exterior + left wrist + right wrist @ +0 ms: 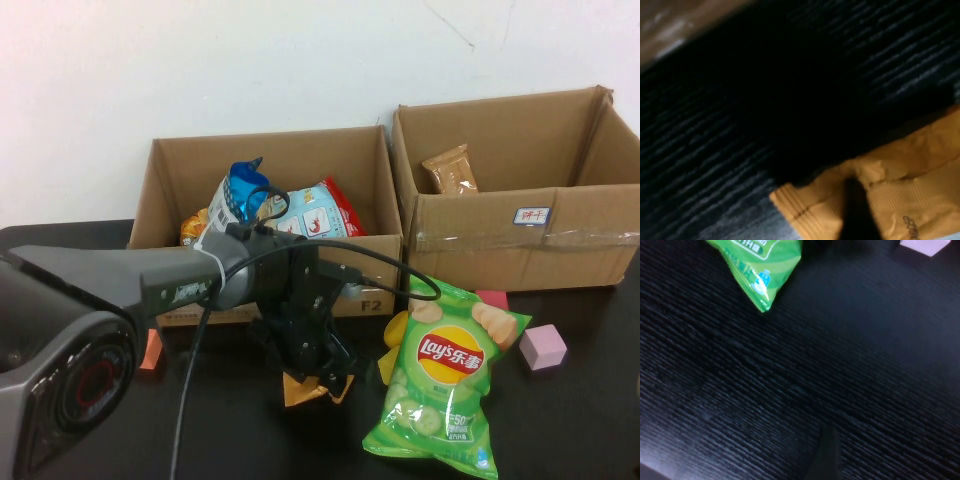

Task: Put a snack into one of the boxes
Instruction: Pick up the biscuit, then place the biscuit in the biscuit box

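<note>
One small orange snack packet point(300, 388) lies on the near table point(580, 420) just in front of the left box point(170, 200); it looks light, crinkly and limp, so I'd pinch a sealed edge. My left claw point(318, 375) is angled down right onto it, grip state I can't tell. The right claw isn't visible, hovering over bare table near the green chips bag point(440, 385).

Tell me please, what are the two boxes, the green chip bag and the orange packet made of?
The left box and the right box look like matte brown corrugated cardboard with raw cut rims. The green chip bag seems to be glossy printed plastic film. The orange packet, under the left gripper, looks like crinkled film with a ribbed seal. The right gripper is not clearly seen.
</note>
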